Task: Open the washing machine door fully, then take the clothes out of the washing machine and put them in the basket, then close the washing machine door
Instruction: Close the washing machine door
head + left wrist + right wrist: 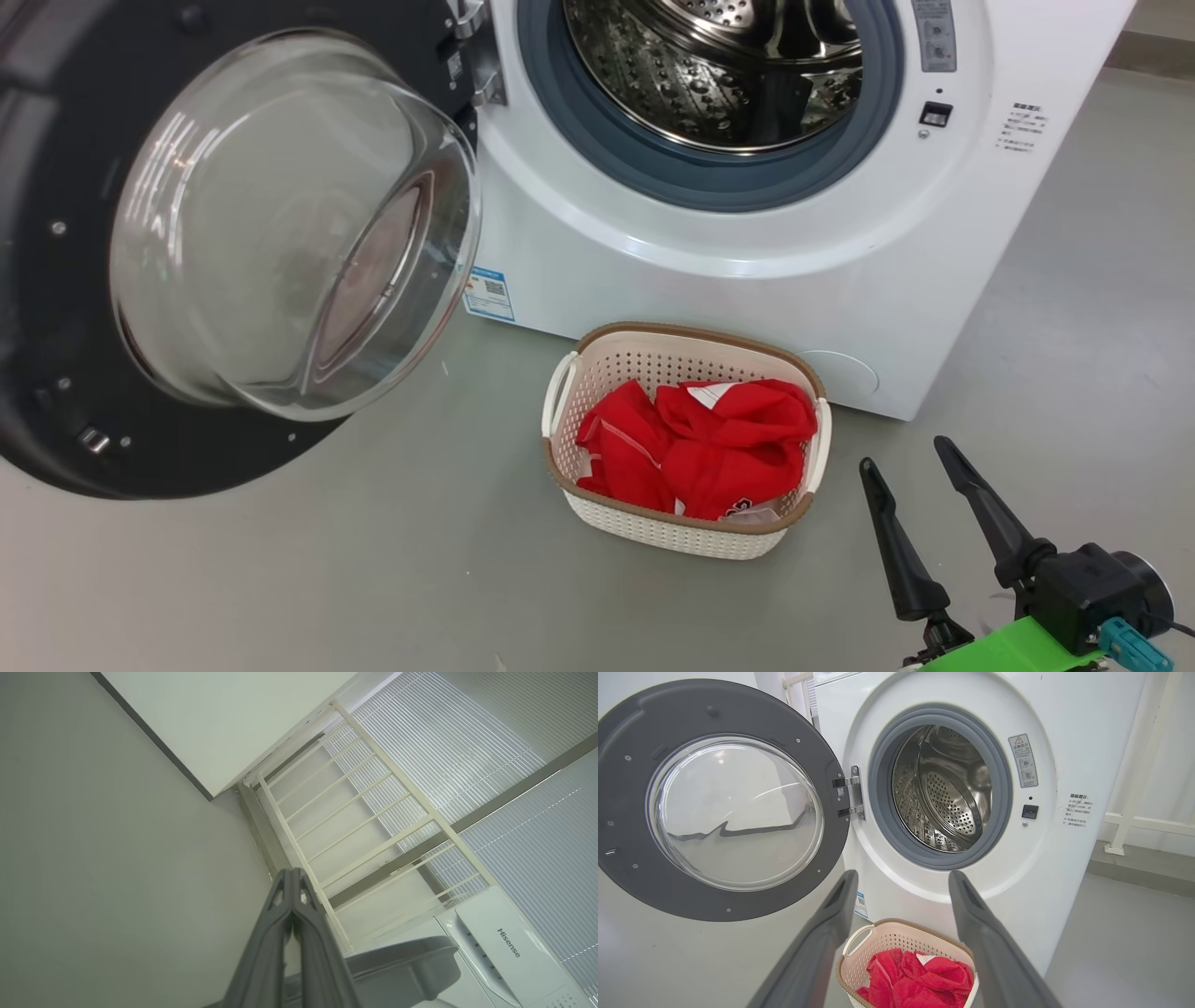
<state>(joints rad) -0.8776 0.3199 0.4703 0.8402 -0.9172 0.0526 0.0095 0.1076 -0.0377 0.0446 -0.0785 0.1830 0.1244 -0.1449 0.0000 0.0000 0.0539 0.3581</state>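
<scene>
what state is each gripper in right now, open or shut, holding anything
Left gripper: shut, fingers pressed together, nothing between them.
Right gripper: open, holding nothing.

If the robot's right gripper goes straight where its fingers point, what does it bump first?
Probably the white front of the washing machine, just under the grey ring and above the basket. The open right gripper aims there, though depth is unclear.
</scene>
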